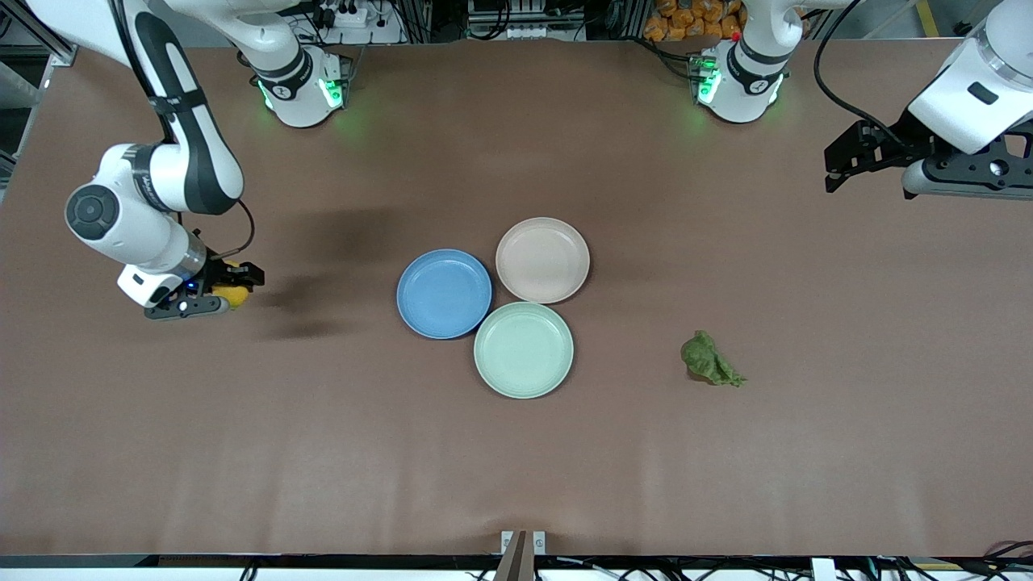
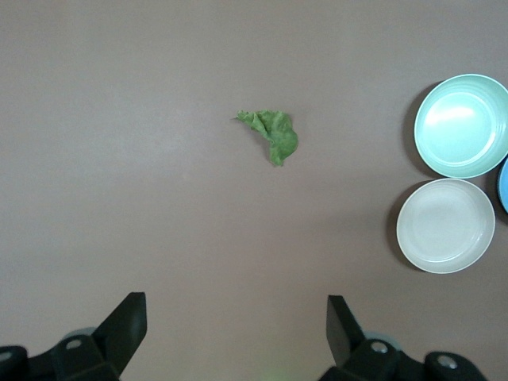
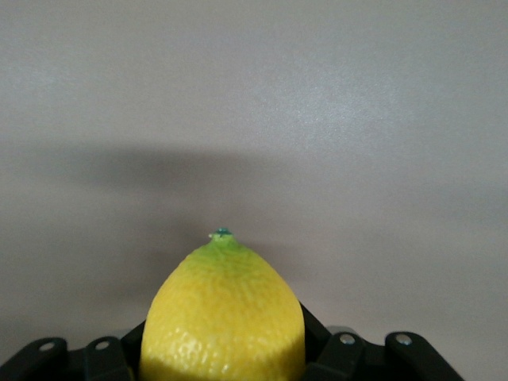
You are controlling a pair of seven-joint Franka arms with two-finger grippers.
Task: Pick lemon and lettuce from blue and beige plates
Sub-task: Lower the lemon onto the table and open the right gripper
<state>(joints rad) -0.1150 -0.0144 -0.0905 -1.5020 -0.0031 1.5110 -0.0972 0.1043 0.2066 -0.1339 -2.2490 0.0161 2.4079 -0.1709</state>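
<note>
1. Lemon [image 3: 224,313] clamped between the closed fingers of the right gripper [image 1: 228,288], low over bare table [image 1: 516,452] toward the right arm's end, well apart from the plates.
2. Likely handling: firm, smooth pebbled rind, rounded and prone to slipping; best gripped across the widest middle, as now, green-tipped end pointing out.
3. Lettuce [image 1: 709,360] lying flat on the table toward the left arm's end, nearer the front camera than the beige plate, on no plate.
4. Likely handling: very light, limp, crumpled and easily torn; best pinched at the thick bunched part, not the thin edge.
5. Blue plate [image 1: 444,293], beige plate [image 1: 542,260] and a mint-green plate [image 1: 524,349] clustered mid-table, rims touching or nearly so, all three empty.
6. Left gripper [image 2: 236,327] raised over the left arm's end of the table, jaws spread wide, holding nothing, arm waiting.
7. No brands, labels or readable writing on fruit, leaf or plates.
</note>
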